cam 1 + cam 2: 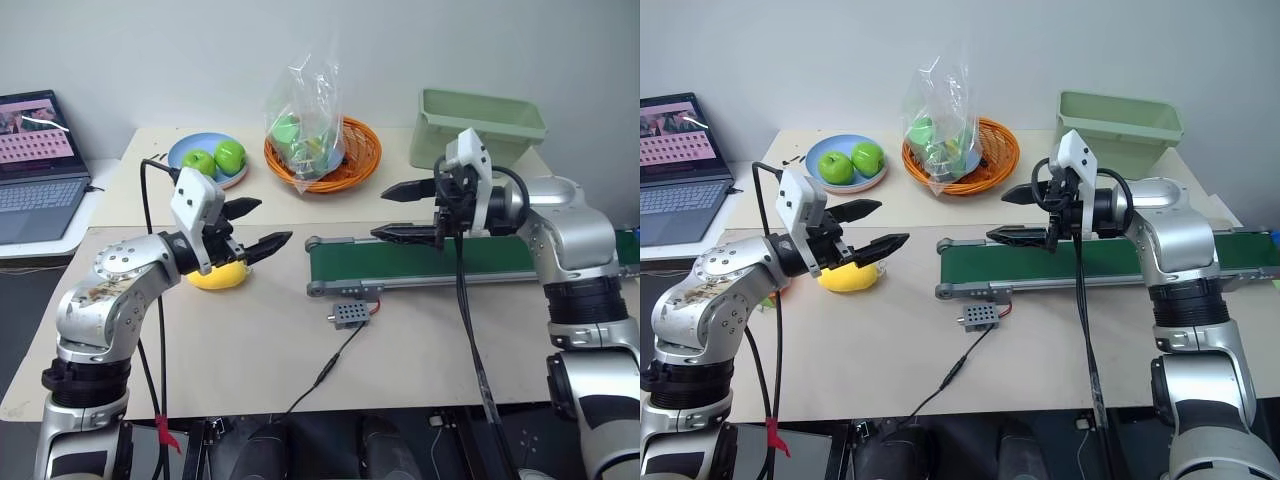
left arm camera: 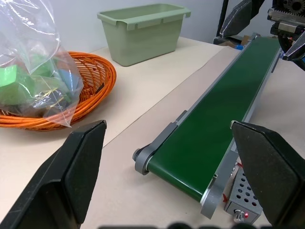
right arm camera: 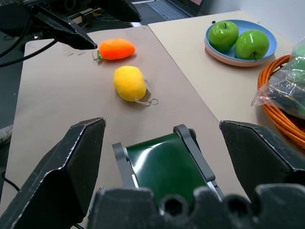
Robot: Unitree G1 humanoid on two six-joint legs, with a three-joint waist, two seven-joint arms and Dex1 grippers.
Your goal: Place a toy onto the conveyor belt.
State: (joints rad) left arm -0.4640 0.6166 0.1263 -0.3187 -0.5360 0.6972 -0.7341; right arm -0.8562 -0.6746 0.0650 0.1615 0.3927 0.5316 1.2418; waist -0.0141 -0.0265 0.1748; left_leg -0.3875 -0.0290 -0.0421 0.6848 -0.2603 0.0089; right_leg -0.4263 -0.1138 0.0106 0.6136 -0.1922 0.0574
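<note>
so both end effectors are up off the desk and neither has anything in it. the left end effector has its fingers spread wide, pointing across toward the belt, with the yellow lemon toy sitting just under and behind its tips. the orange toy lies on the desk down below that left arm's wrist, a bit further out from the belt end than the lemon, so i'd guess the left arm is the one meant to grab it since it's way closer. the right end effector also has its fingers apart, hovering over the near end of the conveyor belt and pointing back at the left one, probably just parked there or waiting to take a handoff. past it sit the pale green bin, the orange basket with a plastic bag of stuff, and a blue plate with two green apples. no readable labels or writing anywhere; the laptop screen is too small to make out.
</note>
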